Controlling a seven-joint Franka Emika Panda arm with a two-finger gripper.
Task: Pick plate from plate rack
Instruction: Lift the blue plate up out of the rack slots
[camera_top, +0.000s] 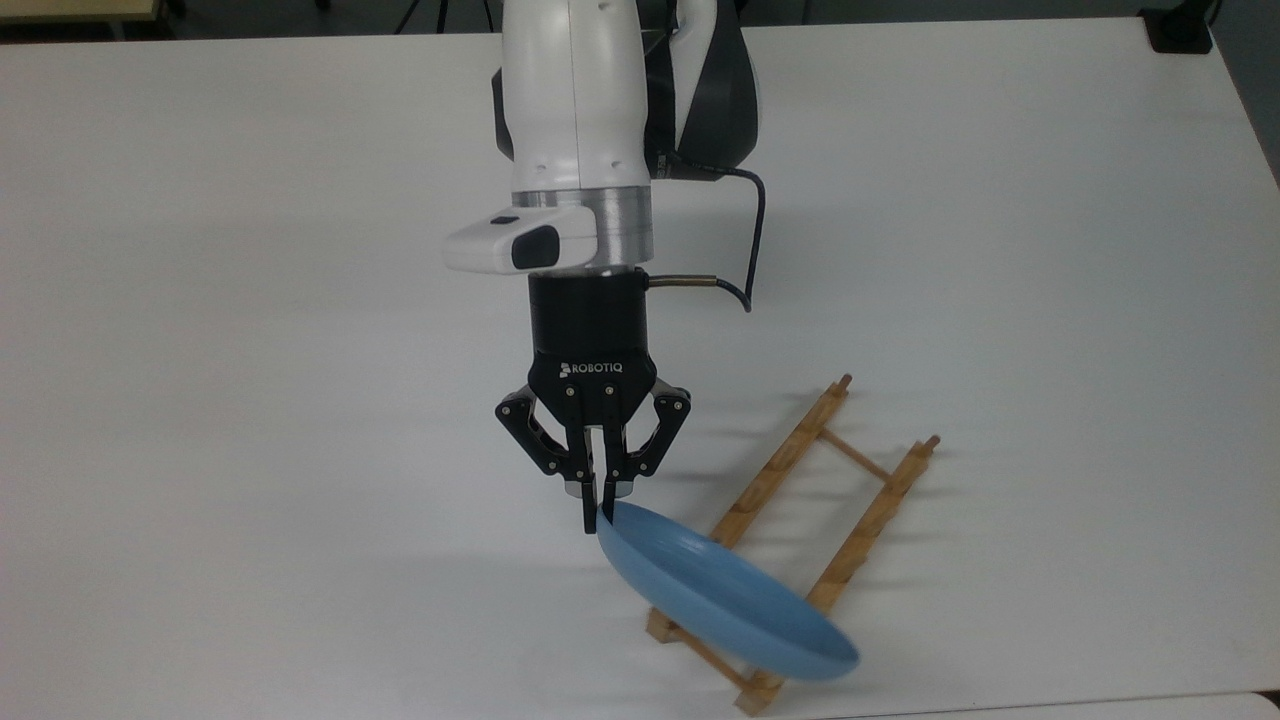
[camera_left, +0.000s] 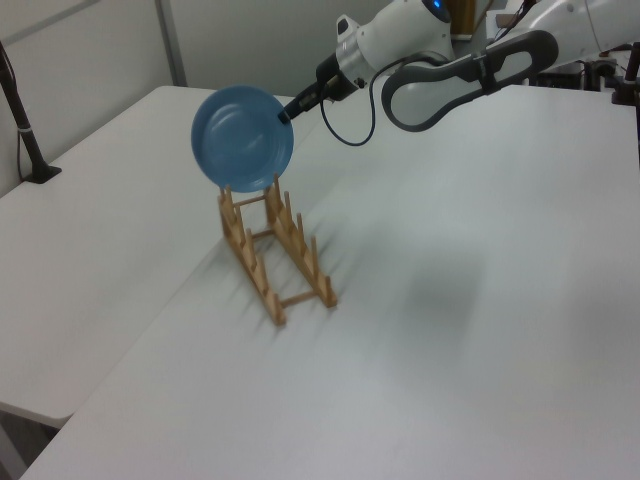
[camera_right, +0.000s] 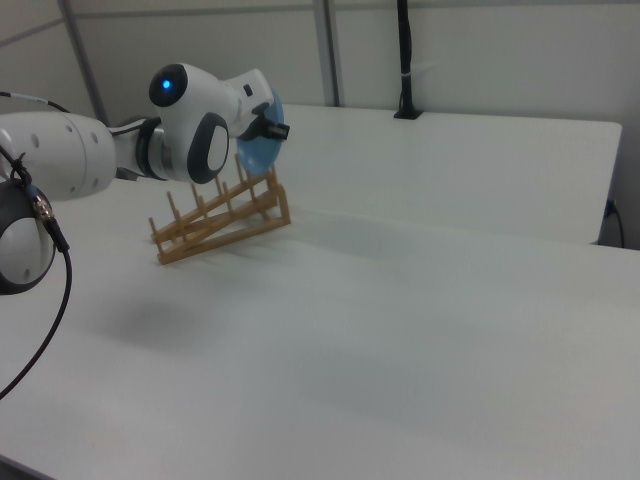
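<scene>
**Top view: plate pinched at its rim, rack shifted on the table**

Top view gives you the clearest read: the gripper (camera_top: 594, 520) has its fingers pressed nearly together on the upper rim of the light-blue plate (camera_top: 725, 595), pinching a thin edge, not the body. That edge grip makes sense, since the rim is the one part standing free above the pegs.

From the gripper, the plate hangs down and toward the top view's right, tilted, with its lower part over the near end of the wooden plate rack (camera_top: 800, 540). In the left view the plate (camera_left: 242, 137) sits at the rack's (camera_left: 270, 250) high end, its bottom edge at the top pegs; you cannot tell whether it touches them.

The rack looks shifted in the left view, on the white tabletop (camera_top: 250, 350), so judge the plate as possibly snagged. Expect a pivot about so small a pinch.
</scene>
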